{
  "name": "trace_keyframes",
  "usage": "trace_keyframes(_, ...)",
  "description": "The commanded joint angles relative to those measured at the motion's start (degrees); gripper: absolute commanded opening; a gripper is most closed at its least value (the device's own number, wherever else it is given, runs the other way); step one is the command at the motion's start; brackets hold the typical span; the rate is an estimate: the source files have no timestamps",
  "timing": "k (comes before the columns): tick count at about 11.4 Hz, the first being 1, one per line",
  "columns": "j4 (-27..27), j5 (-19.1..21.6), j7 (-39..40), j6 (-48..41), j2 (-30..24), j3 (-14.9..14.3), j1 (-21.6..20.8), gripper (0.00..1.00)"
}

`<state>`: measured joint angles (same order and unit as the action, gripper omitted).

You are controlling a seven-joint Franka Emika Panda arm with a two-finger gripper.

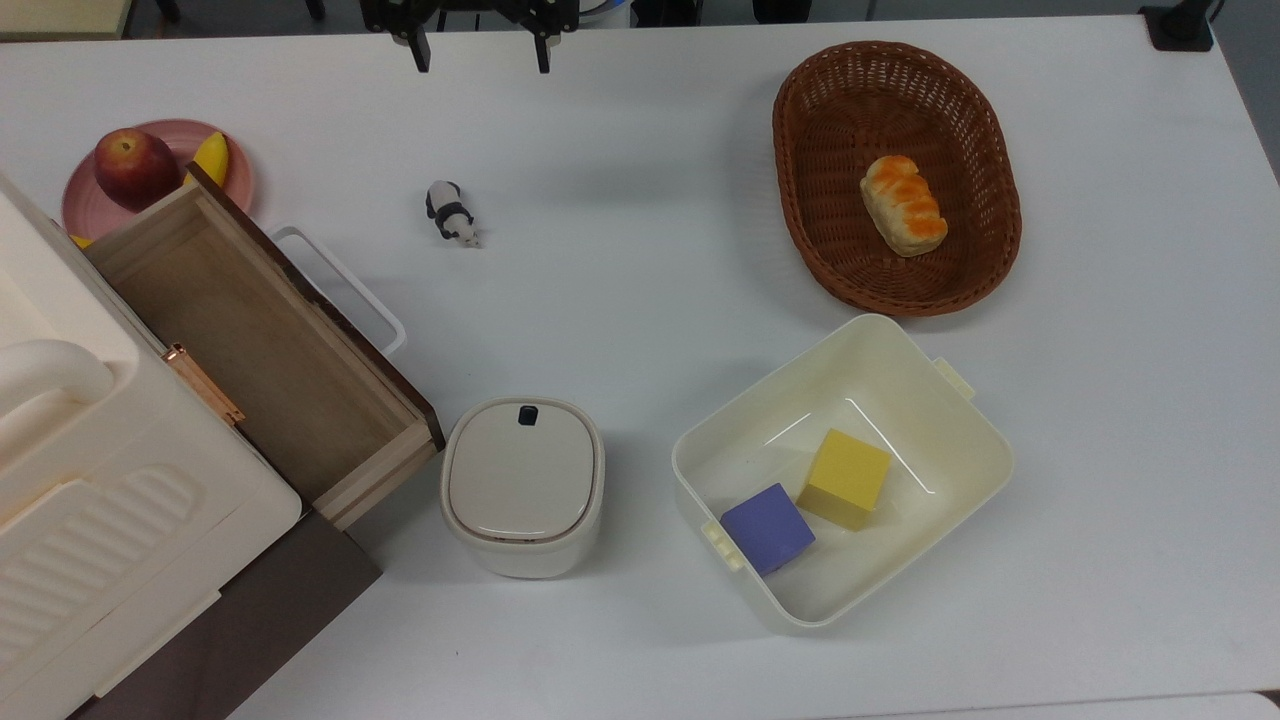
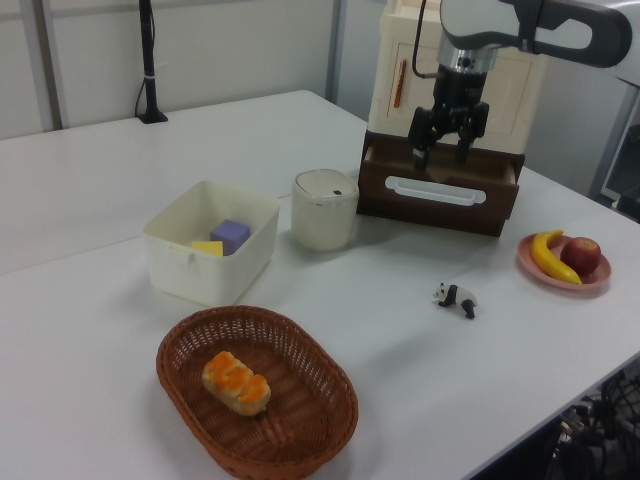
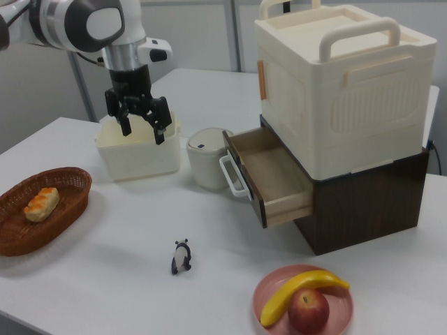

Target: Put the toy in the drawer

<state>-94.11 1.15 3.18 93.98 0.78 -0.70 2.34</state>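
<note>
The panda figurine (image 1: 451, 212) stands on the bare white table (image 1: 640, 150), apart from the open wooden drawer (image 1: 250, 340). The gripper (image 3: 140, 124) hangs high above with fingers spread wide, holding nothing. The toy looks light, rigid and easily toppled; pinching across its body seems safest.

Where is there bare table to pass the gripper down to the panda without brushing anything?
The toy stands alone on open table: bare surface runs from it toward the basket at the top view's right and toward the gripper at the top view's top. It is tighter at the top view's left, where the drawer handle and fruit plate sit close.
</note>
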Motion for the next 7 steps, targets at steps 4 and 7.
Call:
trace_keyframes(4,-9.8,-0.9,-5.8,9.4,-5.4,2.6,0.2,1.0)
trace_keyframes(7,-11.7,-3.1,-7.8,10.9,-4.3,10.3,6.8,1.0)
